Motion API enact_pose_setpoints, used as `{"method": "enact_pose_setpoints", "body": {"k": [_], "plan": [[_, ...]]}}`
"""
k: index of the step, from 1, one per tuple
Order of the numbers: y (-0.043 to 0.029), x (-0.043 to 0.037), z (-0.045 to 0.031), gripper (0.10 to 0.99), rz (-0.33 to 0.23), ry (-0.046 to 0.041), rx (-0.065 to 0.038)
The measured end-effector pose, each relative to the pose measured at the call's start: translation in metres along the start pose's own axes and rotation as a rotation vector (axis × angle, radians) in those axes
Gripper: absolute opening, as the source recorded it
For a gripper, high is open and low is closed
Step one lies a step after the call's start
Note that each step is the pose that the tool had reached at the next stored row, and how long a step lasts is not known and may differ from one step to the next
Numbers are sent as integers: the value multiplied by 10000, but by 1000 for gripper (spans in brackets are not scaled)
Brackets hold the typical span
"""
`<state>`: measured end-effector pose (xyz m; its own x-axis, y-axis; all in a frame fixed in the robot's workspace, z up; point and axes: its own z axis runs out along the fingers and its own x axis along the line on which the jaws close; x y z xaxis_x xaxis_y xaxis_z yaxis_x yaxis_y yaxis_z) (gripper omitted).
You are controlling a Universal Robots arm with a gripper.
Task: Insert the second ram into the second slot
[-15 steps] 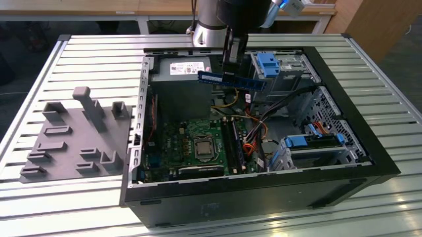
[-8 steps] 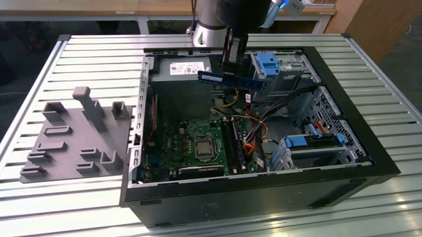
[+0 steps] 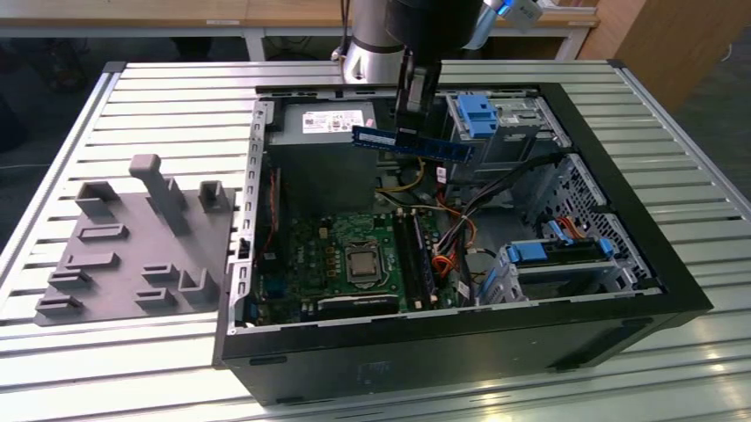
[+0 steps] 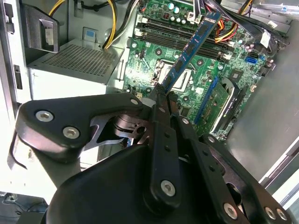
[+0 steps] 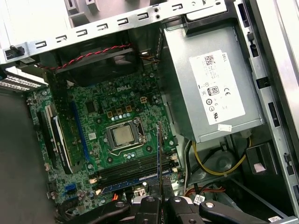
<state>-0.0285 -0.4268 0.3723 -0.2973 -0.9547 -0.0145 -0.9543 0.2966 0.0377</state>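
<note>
Above the open computer case (image 3: 470,352), on the slatted metal table (image 3: 153,88), the arm (image 3: 388,35) hung almost straight down, its dark wrist pointed into the box from the far side in the exterior view. The gripper (image 3: 411,130) had its fingers clamped together on the second ram (image 3: 413,143), pinching it near the middle of its upper long edge, so the strip hung roughly level and crosswise under the fingertips. It was a thin, long, dark-blue board, seen flat-on in the exterior view. In the second wrist view it ran as a blue strip (image 4: 194,49) out from the closed gripper (image 4: 161,91). In the first wrist view it showed as a knife-thin blue line (image 5: 159,154) rising from the gripper (image 5: 160,198). It was held in the air at about the height of the case's rim, between the silver power supply (image 3: 323,127) and the bright-blue drive-bay clips (image 3: 476,114), well apart from the green motherboard (image 3: 340,255) on the case floor. The black memory slots (image 3: 417,259) lay beside the processor socket (image 3: 358,261), and the strip was not in any of them. In the first wrist view a blue strip (image 5: 131,183) lay along one of those slots (image 5: 135,170). On the exterior view's left a grey fixture plate (image 3: 129,246) with upright pegs sat on the table beside the case.
</note>
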Motion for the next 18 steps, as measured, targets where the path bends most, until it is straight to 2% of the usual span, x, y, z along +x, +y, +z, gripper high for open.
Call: {"method": "enact_pose_setpoints", "body": {"k": [18], "plan": [[0, 1, 1, 133, 200, -8, 3]]}}
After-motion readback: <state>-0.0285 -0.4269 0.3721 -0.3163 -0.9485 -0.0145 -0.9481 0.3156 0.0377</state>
